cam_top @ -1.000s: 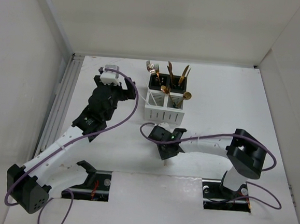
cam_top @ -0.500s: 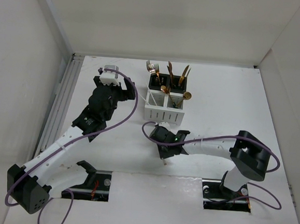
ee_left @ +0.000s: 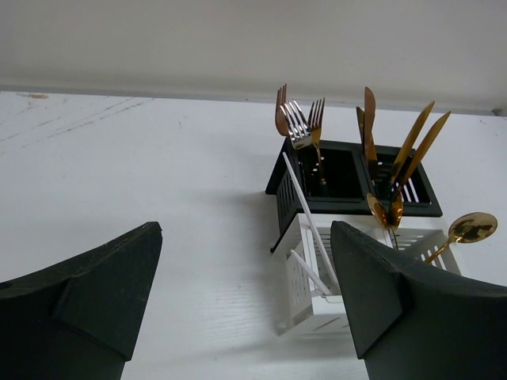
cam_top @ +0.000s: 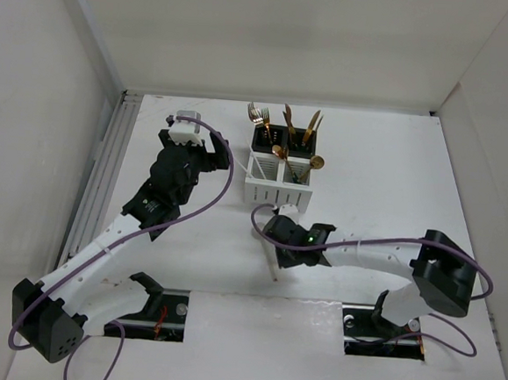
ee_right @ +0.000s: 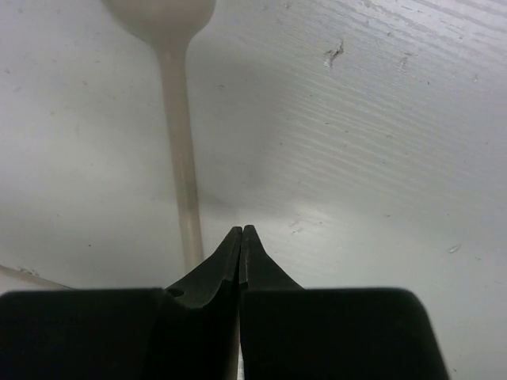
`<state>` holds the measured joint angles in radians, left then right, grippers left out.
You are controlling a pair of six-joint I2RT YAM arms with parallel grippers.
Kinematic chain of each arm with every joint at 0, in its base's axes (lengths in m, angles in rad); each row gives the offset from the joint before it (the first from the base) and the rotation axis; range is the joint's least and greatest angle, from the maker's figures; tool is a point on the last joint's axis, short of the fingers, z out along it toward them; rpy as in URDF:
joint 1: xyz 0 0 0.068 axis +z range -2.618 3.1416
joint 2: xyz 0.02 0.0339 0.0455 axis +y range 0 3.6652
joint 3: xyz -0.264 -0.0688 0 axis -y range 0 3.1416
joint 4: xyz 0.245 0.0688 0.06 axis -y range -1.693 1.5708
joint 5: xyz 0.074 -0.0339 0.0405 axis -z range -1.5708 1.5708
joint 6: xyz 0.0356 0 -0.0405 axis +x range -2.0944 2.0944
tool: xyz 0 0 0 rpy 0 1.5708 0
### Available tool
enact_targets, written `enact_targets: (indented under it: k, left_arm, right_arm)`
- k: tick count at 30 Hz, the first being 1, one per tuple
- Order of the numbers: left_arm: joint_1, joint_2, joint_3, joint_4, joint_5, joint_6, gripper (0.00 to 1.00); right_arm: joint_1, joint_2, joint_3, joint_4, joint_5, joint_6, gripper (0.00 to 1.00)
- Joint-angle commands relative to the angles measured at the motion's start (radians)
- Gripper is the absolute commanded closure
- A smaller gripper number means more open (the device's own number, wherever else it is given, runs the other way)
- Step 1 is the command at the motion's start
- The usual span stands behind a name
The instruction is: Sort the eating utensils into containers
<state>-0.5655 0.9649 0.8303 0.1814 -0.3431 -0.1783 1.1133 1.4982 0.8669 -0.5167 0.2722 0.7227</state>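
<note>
Okay, overhead gives layout only: the right arm lies low, stretched leftward across the near-centre tabletop (cam_top: 397,166). The right hand (cam_top: 288,252) points down, and a thin cream spoon (cam_top: 275,271) pokes out on its near side. Whether the spoon is gripped can't be read from there.

The right wrist view answers that. The black fingers (ee_right: 214,269) are pressed together tip to tip with no gap. The spoon's handle runs just beside the left finger, not between the pads, and its bowl is at the far end. It lies flat on a scuffed, white-painted surface.

The left arm reaches to the far left. The left hand (ee_left: 245,237) is spread wide, holds nothing and faces the containers. Its camera shows what overhead blurs:
- The black caddy (ee_left: 348,194), with dotted holes, stands farther back. The white caddy (ee_left: 313,297), with slotted sides, touches it on the near side.
- The black one holds a silver fork (ee_left: 303,127), a copper fork (ee_left: 280,111) and gold knives (ee_left: 420,142).
- A gold spoon (ee_left: 473,227) leans out of the white one's right compartment — pale handles (ee_left: 305,210) stand in its left.
</note>
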Motion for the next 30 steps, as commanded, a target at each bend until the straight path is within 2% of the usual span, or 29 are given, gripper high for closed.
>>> enact_targets:
  k: [1,3,4,8,9,10,15,16,20,27,30]
  left_arm:
    - [0.006,-0.026,-0.007,0.026,0.007,-0.01,0.15]
    - [0.006,-0.017,-0.007,0.026,0.007,-0.01,0.15]
    - [0.006,-0.017,-0.007,0.026,0.016,-0.01,0.15]
    - [0.006,-0.017,-0.007,0.017,0.016,-0.01,0.15]
    - [0.006,-0.026,-0.007,0.016,0.016,-0.01,0.15]
    - [0.006,-0.026,-0.007,0.007,0.016,-0.01,0.15]
    - [0.006,-0.035,-0.017,0.007,0.006,-0.01,0.15]
    - [0.006,-0.035,-0.017,0.007,-0.003,-0.01,0.15]
    - [0.006,-0.045,-0.026,0.007,-0.004,-0.01,0.15]
    - [0.015,-0.045,-0.026,0.007,-0.004,-0.01,0.15]
    - [0.015,-0.045,-0.026,0.007,-0.004,-0.01,0.15]
  right_arm:
    - [0.005,0.029,0.039,-0.026,0.036,-0.008,1.0]
    - [0.005,0.091,0.087,-0.026,0.051,-0.055,1.0]
    - [0.005,0.112,0.156,-0.055,0.08,-0.069,0.96]
    - [0.005,0.194,0.314,-0.092,0.157,-0.118,0.51]
    - [0.005,0.209,0.331,-0.092,0.168,-0.118,0.32]
    - [0.005,0.209,0.346,-0.101,0.18,-0.118,0.26]
    - [-0.006,0.283,0.389,-0.101,0.171,-0.137,0.23]
    - [-0.006,0.305,0.389,-0.101,0.171,-0.137,0.03]
    - [-0.026,0.359,0.411,-0.077,0.171,-0.146,0.02]
    - [-0.075,0.349,0.402,0.029,0.18,-0.201,0.02]
    - [-0.075,0.369,0.412,0.041,0.16,-0.224,0.06]
